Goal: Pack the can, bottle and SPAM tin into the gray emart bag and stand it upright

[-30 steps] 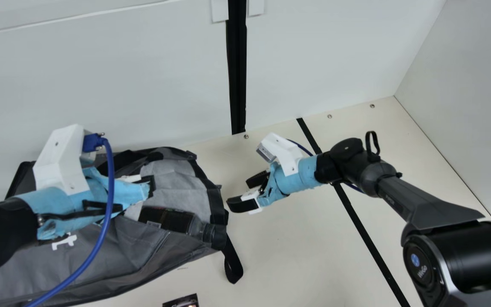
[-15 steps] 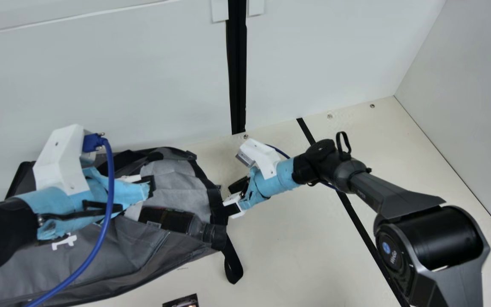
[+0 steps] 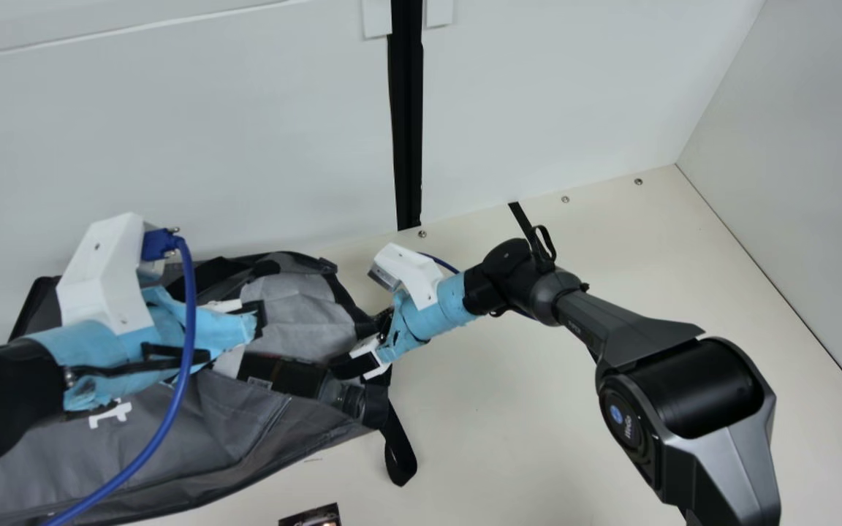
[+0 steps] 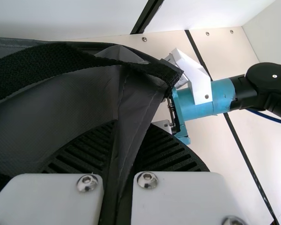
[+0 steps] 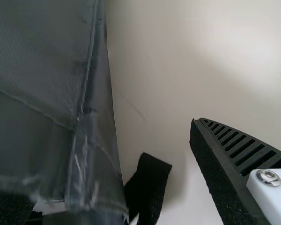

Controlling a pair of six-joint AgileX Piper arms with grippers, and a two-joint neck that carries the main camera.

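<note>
Gray emart bag [image 3: 172, 431] is lying on its side, creased and sagging, mouth gaping towards the right arm; bottle [image 3: 289, 376], dark label and clear neck, is lying just inside it. Left gripper [image 3: 257, 321] is clamping a fold of the bag's fabric. Right gripper [image 3: 354, 345] is holding its fingers spread at the mouth, by the bottle's neck. Black strap [image 3: 400, 456] is trailing out. Left arm plus blue cable [image 3: 188, 329] are blocking part of the bag. Dark item [image 3: 311, 517] is poking in at main view's bottom edge (cut off, can't identify). Cream table [image 3: 509, 424] is meeting white walls [image 3: 172, 131] behind
</note>
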